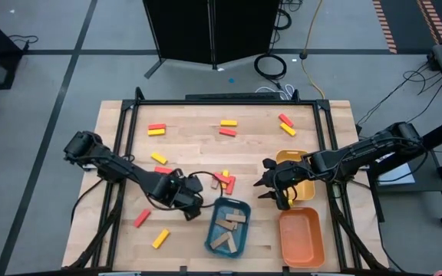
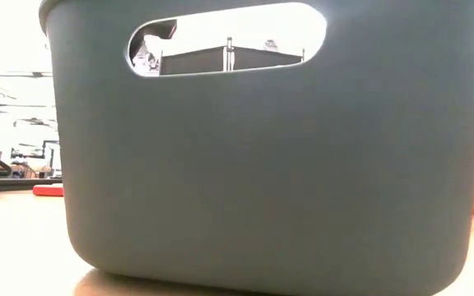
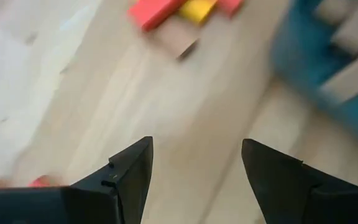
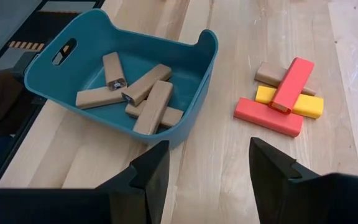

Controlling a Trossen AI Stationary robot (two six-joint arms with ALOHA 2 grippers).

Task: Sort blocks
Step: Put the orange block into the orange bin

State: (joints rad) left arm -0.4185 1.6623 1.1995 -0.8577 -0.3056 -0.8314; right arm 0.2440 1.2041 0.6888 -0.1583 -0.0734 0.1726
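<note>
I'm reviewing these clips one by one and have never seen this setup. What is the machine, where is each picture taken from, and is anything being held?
Two dark robot arms work at a wooden table, sorting small blocks by colour. The high view looks straight down. The low view sits at table height and is almost filled by the wall of the blue tray. Each wrist view looks forward past that arm's own two fingers.

The blue tray holds tan blocks. An orange tray and a yellow tray stand to its right. Red and yellow blocks lie scattered over the table, and a small mixed pile lies near the blue tray.

The left end effector and the right end effector are both open, with nothing between their fingers, above the table near the blue tray.
</note>
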